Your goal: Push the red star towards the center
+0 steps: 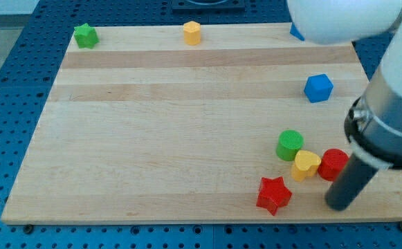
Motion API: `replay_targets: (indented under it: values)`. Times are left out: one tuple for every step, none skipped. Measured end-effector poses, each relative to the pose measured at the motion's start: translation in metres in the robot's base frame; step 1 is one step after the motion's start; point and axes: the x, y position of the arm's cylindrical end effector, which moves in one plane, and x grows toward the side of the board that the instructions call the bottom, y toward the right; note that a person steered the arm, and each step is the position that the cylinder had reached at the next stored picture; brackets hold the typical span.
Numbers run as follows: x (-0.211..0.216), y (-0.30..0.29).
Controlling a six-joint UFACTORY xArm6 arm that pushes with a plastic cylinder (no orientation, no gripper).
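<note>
The red star (274, 194) lies near the view's bottom edge of the wooden board (173, 138), right of the middle. My tip (339, 205) rests on the board to the star's right, a short gap away. Just above the star sit a yellow heart-like block (305, 165), a green cylinder (290, 145) and a red cylinder (334, 164), close together. The red cylinder is right next to the rod.
A blue cube (318, 88) lies at the right. A green star (85, 35) sits at the top left corner, a yellow hexagon (192, 32) at the top middle, and a blue block (296, 32) half hidden by the arm at the top right.
</note>
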Motion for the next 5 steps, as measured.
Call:
replay_targets:
  values:
    - [0.004,-0.01]
    - [0.004,-0.022]
    - [0.004,-0.06]
    - [0.004,-0.08]
    - [0.0,-0.084]
